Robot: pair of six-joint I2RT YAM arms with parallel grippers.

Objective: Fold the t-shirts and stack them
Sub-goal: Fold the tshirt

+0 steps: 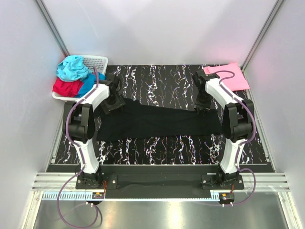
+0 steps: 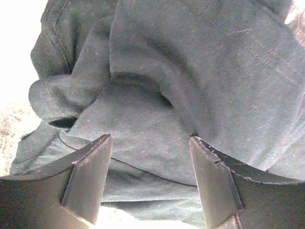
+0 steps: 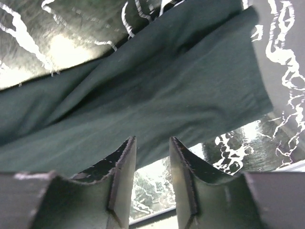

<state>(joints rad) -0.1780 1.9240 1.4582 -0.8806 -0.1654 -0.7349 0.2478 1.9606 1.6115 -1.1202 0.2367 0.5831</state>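
Black shirt (image 1: 157, 121): long band on surface (image 1: 157, 76), one end bunched between the left fingers (image 2: 86, 181), the other just ahead of the right fingers (image 3: 121, 176).
Left fingers: wide apart, released.
Right fingers: narrowly parted, nothing between them.
Pink shirt (image 1: 228, 76): flat, beyond right fingers.
Teal shirt (image 1: 71, 67), red shirt (image 1: 66, 88), blue shirt (image 1: 90, 86): heaped in basket (image 1: 97, 62), beyond left fingers.

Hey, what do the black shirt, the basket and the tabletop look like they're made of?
Black t-shirt: soft matte knit cloth, probably cotton; it creases and shows stitched seams. Basket: white moulded plastic, by its lattice wall. Tabletop: glossy black sheet with white marble veining; stone or print, can't tell.
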